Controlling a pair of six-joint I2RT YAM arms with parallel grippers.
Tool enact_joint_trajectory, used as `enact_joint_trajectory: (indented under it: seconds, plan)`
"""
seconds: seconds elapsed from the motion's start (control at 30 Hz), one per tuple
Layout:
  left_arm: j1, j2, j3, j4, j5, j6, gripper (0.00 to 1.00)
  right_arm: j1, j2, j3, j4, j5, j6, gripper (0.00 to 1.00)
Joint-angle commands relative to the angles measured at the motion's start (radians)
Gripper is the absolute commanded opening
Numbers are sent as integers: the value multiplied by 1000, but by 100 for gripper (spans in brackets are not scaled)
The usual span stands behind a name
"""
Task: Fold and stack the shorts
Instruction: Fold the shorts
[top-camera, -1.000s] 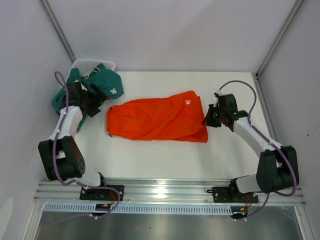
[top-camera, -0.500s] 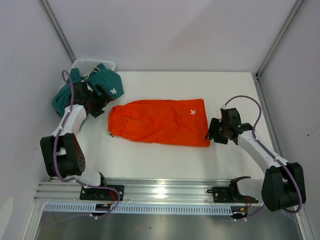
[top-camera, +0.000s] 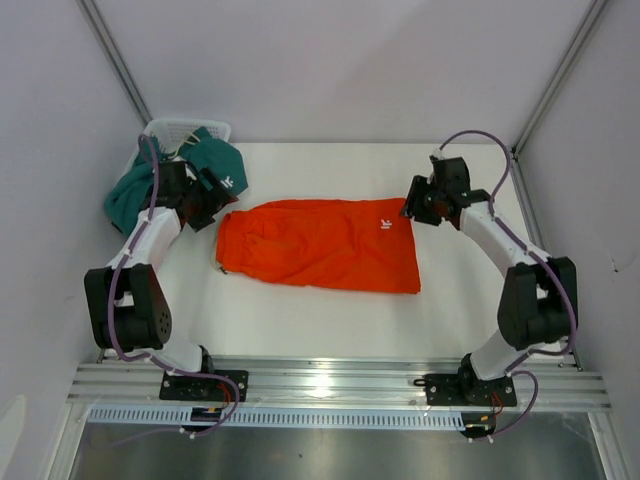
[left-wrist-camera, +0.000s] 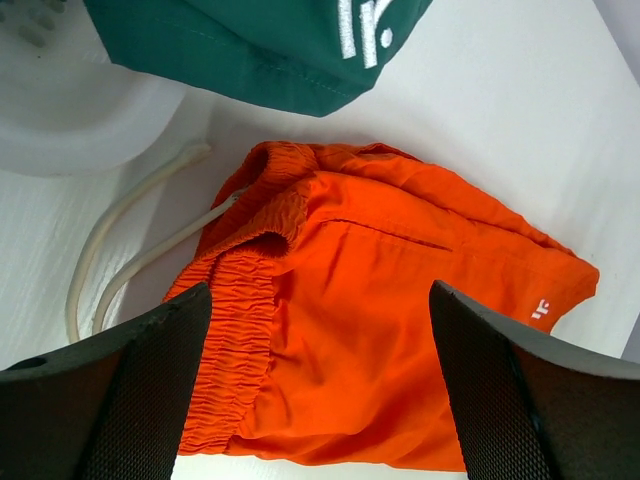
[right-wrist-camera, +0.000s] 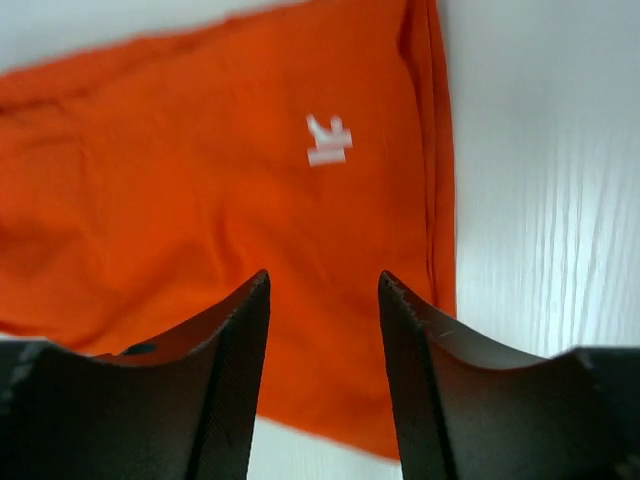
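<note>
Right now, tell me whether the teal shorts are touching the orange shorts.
Apart. The left wrist view shows a strip of bare white table running between the teal shorts at their lower edge and the orange shorts at their waistband.

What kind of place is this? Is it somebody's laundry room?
Probably not a home; it looks like a robot test booth. Plain grey walls with metal posts box in a white table, and two robot arms are bolted to a metal rail at its near edge.

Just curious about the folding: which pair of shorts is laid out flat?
The orange shorts, spread mid-table; the teal shorts sit crumpled against the basket.
</note>
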Motion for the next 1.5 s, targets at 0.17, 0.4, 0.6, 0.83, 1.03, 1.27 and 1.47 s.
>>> enact_joint_trajectory:
  seconds: [0.17, 0.4, 0.6, 0.83, 1.03, 1.27, 1.47]
  plan:
    - [-12, -26, -13, 53, -35, 38, 91, -38, 309, 265, 122, -31, -63, 47]
    - [-21, -64, -51, 96, -42, 25, 91, -52, 477, 400, 138, -42, -73, 45]
    - [-36, -84, -121, 135, -78, 17, 91, -53, 560, 470, 128, -30, -74, 45]
    - [-36, -63, -129, 142, -92, 26, 91, -63, 568, 454, 142, -27, -73, 45]
    - [-39, -40, -134, 165, -65, 29, 87, -67, 564, 429, 181, -93, -59, 37]
    - [-38, -26, -164, 188, -54, 44, 76, -87, 572, 423, 218, -166, -23, 9]
    - [-38, 20, -175, 234, -11, 38, 66, -103, 574, 418, 237, -193, -8, 0]
